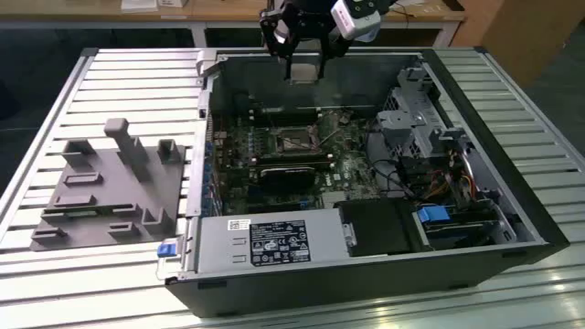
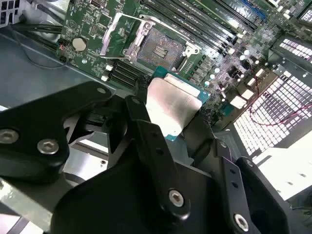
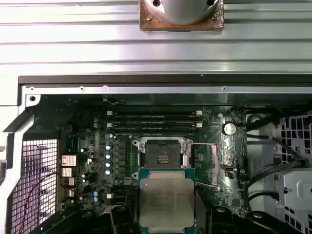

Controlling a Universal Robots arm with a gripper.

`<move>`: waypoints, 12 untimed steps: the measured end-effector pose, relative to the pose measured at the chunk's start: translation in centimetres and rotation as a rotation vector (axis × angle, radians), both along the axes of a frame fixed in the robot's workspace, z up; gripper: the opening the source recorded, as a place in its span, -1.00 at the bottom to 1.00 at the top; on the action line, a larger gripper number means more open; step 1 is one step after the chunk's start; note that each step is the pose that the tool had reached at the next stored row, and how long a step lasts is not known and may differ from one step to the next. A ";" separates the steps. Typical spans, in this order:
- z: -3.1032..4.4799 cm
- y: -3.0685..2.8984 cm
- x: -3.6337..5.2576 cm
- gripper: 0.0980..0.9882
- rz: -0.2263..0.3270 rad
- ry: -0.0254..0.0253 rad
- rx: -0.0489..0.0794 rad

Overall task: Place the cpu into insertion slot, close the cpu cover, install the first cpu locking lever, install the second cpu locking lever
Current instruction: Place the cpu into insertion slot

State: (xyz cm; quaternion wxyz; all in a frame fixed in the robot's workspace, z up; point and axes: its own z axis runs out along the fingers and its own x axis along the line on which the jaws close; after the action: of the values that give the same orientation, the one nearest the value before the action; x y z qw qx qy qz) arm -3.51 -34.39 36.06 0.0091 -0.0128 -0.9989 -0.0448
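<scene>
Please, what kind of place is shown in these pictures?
Probably a robotics lab or an assembly test bench: an open computer case lies on a slatted metal table, a grey fixture block beside it, and the gripper holds the cpu above it.

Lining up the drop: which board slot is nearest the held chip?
The square, silver-rimmed insertion slot, just ahead of the cpu in the first wrist view; the narrow memory slots lie beyond it.
</scene>
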 end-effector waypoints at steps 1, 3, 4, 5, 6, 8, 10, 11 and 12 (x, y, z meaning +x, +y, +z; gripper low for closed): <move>0.00 0.00 0.00 0.00 0.000 0.0000 0.000; 0.00 0.00 0.00 0.00 0.000 0.0000 0.000; 0.00 0.00 0.00 0.00 0.000 0.0000 0.000; 0.00 0.00 0.00 0.00 0.000 0.0000 0.000; 0.00 0.00 0.00 0.00 0.000 0.0000 0.000; 0.00 0.00 0.00 0.00 0.000 0.0000 0.000; 0.00 0.00 0.00 0.00 0.000 0.0000 0.000; 0.00 0.00 0.00 0.00 0.000 0.0000 0.000; -0.01 0.00 0.00 0.00 0.000 0.0000 0.000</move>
State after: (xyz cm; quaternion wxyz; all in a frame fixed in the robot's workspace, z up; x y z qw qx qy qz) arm -3.51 -34.39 36.05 0.0091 -0.0128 -0.9989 -0.0448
